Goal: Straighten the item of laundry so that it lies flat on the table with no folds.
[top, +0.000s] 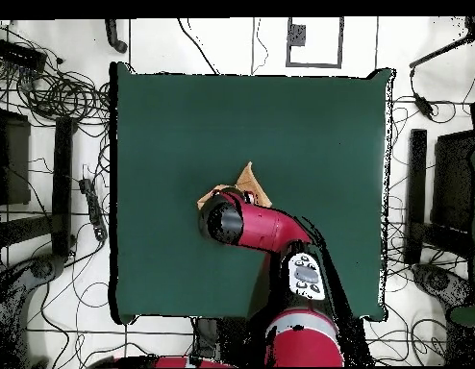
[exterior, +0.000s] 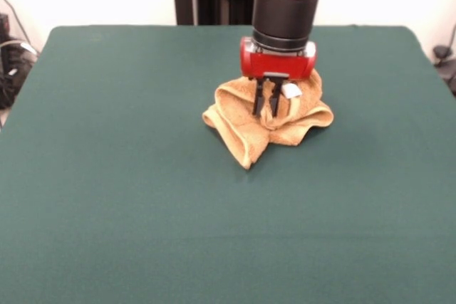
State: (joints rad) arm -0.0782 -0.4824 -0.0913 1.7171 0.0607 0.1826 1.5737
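- The towel (exterior: 267, 120) lies bunched in a rumpled heap near the middle of the table (exterior: 107, 176), somewhat toward the robot's side. In the front view it shows several rounded lobes, and one pointed corner reaches toward the camera.
- A small white tag (exterior: 291, 90) shows on top of the heap, just beside the gripper's body.
- The arm comes down from above, directly over the heap. The gripper (exterior: 265, 107) has its two dark fingers (exterior: 257, 102) slightly apart, with cloth showing in the gap between them, and their tips are sunk among the upper folds.
- Whether cloth is actually pinched between the tips cannot be confirmed. The fingers stand in front of the fabric and the contact itself is hidden.
- In the overhead view the arm covers most of the towel. Only a tan corner and a strip of edge show beyond the wrist.
- Judgement on the step in hand: the task is at an early stage. The cloth is nowhere near flat, and the gripper appears to be taking hold of a raised fold at the top of the heap.
- Judgement on the next move: it calls for a firm grip on a single layer or corner, then a lift and a sideways drag so the folds fall open.
- Risk noted: seizing several layers at once would shift the whole bundle without spreading it.
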